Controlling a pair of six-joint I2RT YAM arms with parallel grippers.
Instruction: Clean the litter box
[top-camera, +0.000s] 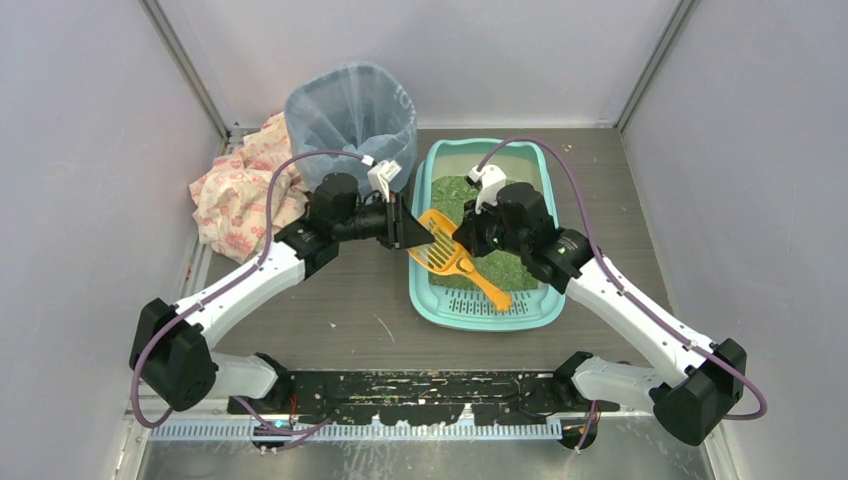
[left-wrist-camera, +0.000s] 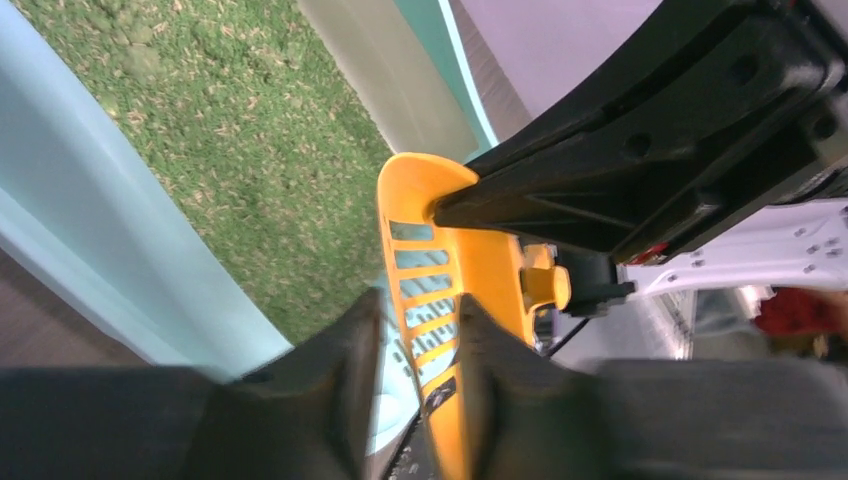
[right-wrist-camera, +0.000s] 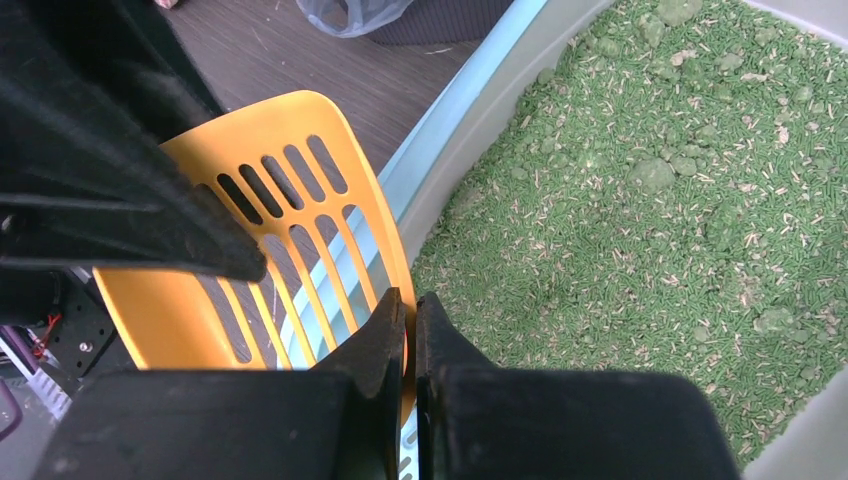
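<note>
The teal litter box (top-camera: 430, 300) holds green granular litter (right-wrist-camera: 620, 200). An orange slotted scoop (top-camera: 445, 250) hangs over its left rim (right-wrist-camera: 460, 120), handle pointing to the near end. My right gripper (right-wrist-camera: 410, 305) is shut on the scoop's side edge. My left gripper (left-wrist-camera: 420, 330) straddles the scoop's (left-wrist-camera: 480, 260) slotted wall from the other side: one finger lies against it, and a gap still shows at the other finger. In the top view both grippers, left (top-camera: 412, 232) and right (top-camera: 462, 240), meet at the scoop.
A blue-grey bag-lined bin (top-camera: 350, 115) stands behind the left gripper, next to the box's far left corner. A crumpled patterned cloth (top-camera: 240, 190) lies left of the bin. Grey walls close in the table on three sides.
</note>
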